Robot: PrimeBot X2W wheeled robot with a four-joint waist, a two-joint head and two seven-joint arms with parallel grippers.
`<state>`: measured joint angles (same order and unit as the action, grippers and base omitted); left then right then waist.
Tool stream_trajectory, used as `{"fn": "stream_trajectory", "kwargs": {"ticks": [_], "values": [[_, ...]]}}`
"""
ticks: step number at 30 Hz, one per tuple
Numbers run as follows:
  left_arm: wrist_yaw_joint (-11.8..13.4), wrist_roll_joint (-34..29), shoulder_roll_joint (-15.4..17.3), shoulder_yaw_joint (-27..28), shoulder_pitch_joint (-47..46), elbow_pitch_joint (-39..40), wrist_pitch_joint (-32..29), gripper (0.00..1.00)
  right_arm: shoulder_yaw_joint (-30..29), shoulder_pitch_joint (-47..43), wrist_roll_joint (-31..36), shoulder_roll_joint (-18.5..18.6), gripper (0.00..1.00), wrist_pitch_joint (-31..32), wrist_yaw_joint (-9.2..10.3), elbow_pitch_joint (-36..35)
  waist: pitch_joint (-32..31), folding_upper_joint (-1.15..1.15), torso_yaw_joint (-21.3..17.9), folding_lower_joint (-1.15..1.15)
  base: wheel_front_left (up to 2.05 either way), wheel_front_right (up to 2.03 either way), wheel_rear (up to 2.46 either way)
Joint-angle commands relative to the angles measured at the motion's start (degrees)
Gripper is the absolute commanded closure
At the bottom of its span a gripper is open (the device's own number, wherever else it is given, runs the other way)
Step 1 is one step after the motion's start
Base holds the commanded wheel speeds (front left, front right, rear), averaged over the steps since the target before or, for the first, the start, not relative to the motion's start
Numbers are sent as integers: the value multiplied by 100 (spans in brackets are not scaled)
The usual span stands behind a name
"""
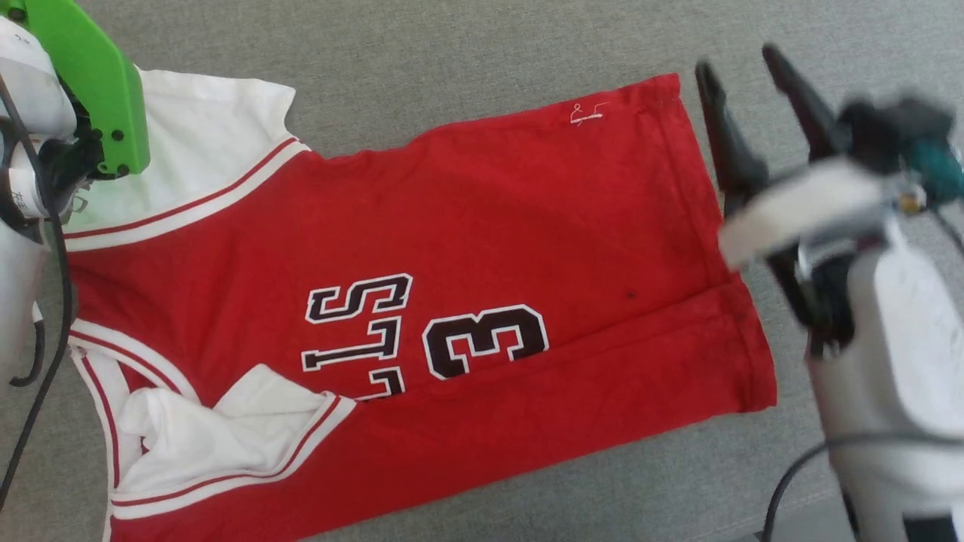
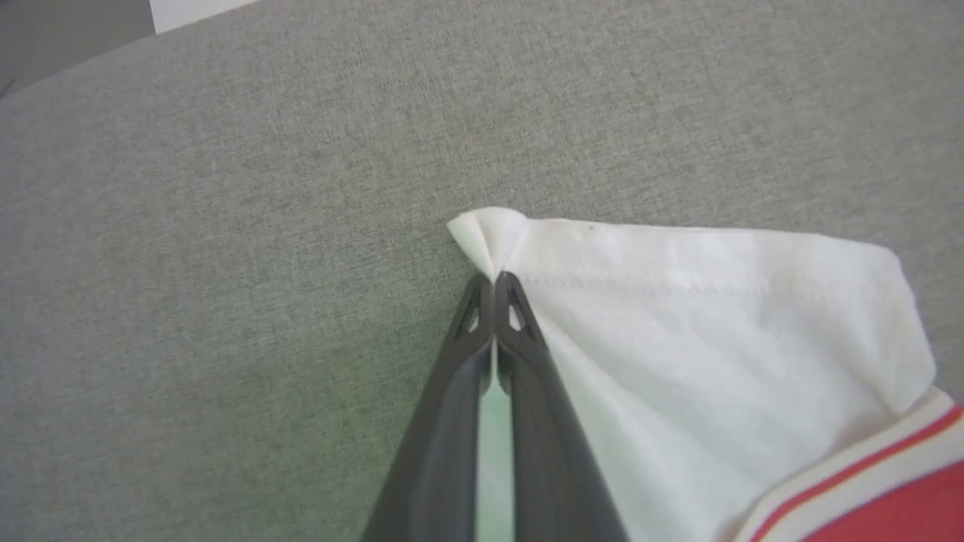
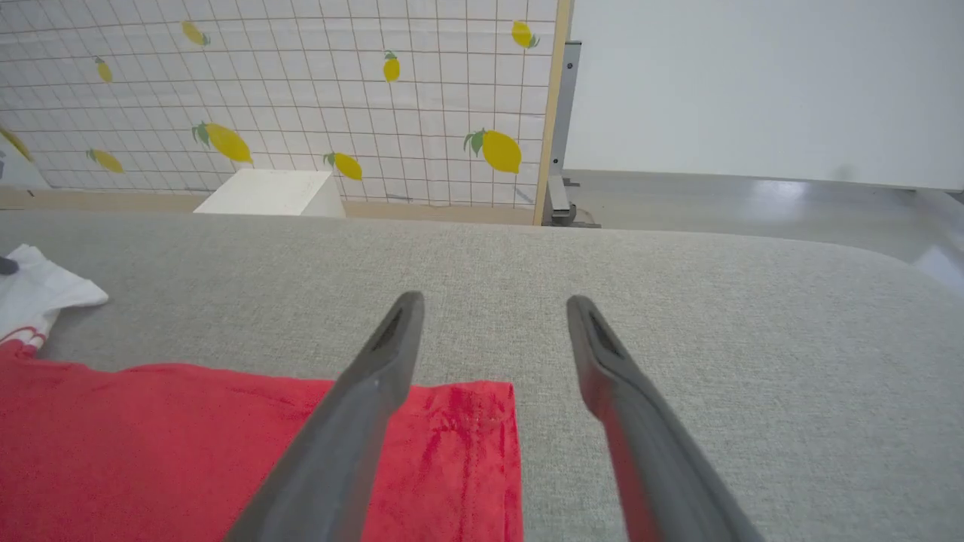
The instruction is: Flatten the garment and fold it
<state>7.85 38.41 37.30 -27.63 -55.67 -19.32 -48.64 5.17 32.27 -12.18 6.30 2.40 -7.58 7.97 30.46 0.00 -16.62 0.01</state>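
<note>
Closest to the robot, the near sleeve is a rumpled white heap flopped over the red chest, so the garment isn't flat yet. It lies sideways across the grey padded surface, collar end to the robot's left, hem to its right, number 3 face up, a long crease along the near side.

That's thin, floppy cloth. I'd expect it to be light, to drag and wrinkle rather than slide as one piece, and to droop from wherever it's pinched. Best grips look like the doubled edges, meaning sleeve cuffs and hem corners, pulled apart to tension it.

Farther out, the left gripper has done just that. Its fingers are clamped tight on the tip of the far sleeve, a little white tuft puckering beyond them. The right gripper hangs spread wide and empty, just above the far hem corner, touching nothing.

Beyond the pad are a white box and a lemon-print screen.
</note>
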Motion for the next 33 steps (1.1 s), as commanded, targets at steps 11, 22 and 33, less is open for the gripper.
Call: {"fn": "stream_trajectory", "kwargs": {"ticks": [11,22,33], "values": [[-150,11,-153,-175,-75,26,139,100,-84,1907,88,-145,25,3834,9,2050,50,0,256,-1,0,0,0],[-451,7,-306,-216,-16,-76,831,100,-222,2027,448,-153,100,4399,9,2270,-74,0,490,-1,0,0,0],[-631,109,-511,137,1499,681,3429,100,138,453,93,241,100,2114,9,1382,-1033,0,821,-1,0,0,0]]}}
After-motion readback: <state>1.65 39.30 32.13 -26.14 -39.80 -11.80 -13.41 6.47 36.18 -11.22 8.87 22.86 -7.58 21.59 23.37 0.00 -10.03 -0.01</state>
